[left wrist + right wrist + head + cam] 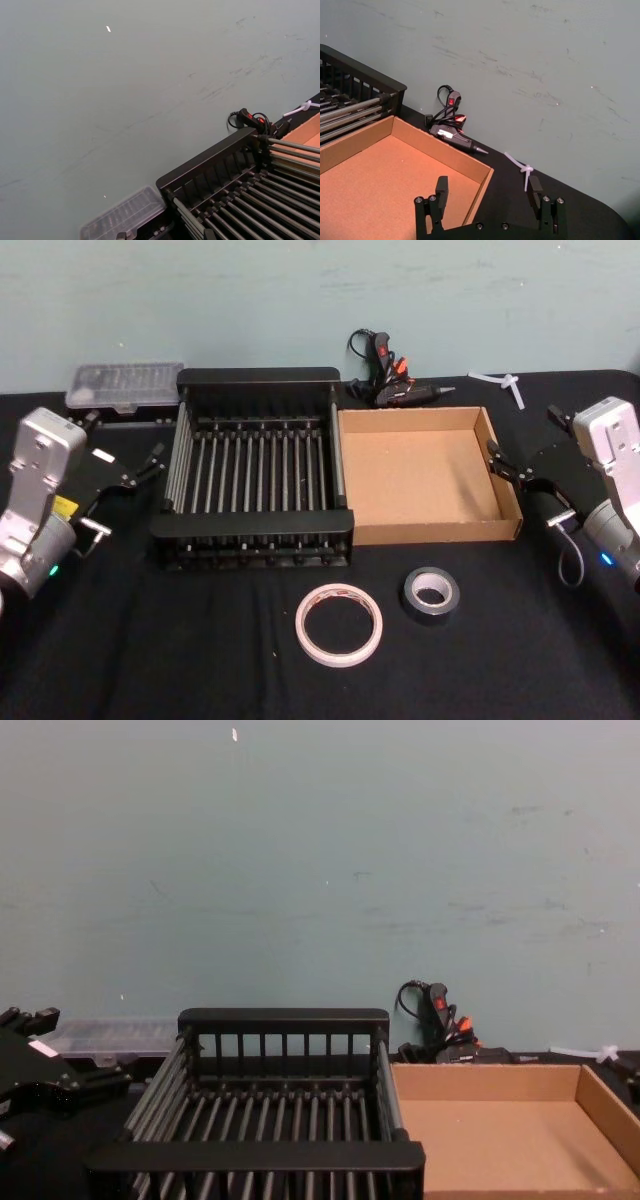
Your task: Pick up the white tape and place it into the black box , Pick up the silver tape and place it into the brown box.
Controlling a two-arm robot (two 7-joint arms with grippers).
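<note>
The white tape point(338, 624) lies flat on the black cloth near the front, and the silver tape point(431, 593) lies just to its right. Behind them, side by side, stand the black box point(260, 379) on the left and the brown box point(425, 480) on the right; both hold nothing. My left gripper point(146, 465) hovers open beside the black box's left wall. At the brown box's right wall my right gripper point(510, 468) is open, and the right wrist view shows its fingers point(441, 187) spread over the brown box's corner point(485, 175). Both grippers are well away from the tapes.
A clear plastic case point(125, 388) sits at the back left. A glue gun point(385, 375) with its coiled cord lies behind the boxes, and a white cable tie point(505, 383) at the back right. A pale green wall point(320, 870) closes off the table's far edge.
</note>
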